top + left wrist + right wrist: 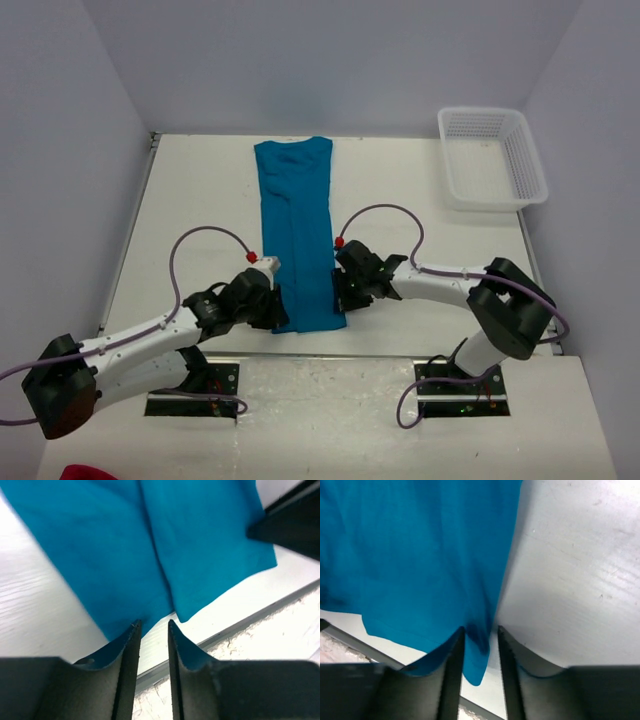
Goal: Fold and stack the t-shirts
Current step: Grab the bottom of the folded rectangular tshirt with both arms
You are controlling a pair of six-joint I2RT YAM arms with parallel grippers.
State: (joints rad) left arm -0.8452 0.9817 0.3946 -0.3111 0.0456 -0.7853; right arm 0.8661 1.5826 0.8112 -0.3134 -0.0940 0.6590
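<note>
1. Teal-blue soft cloth t-shirt [298, 230] lies on the white table [190, 200], folded into a long strip
2. Left claw [152, 625] is open a little at the near corner, holding nothing
3. Right claw [481, 630] is open a little too, with the other near corner loose between its fingers [452, 670]
4. It looks light and floppy, so I think both near corners are good places to pinch

The white table [200, 200] carries a teal t-shirt [297, 230], folded long, at frame centre, and a white basket [485, 200] upper right.
</note>
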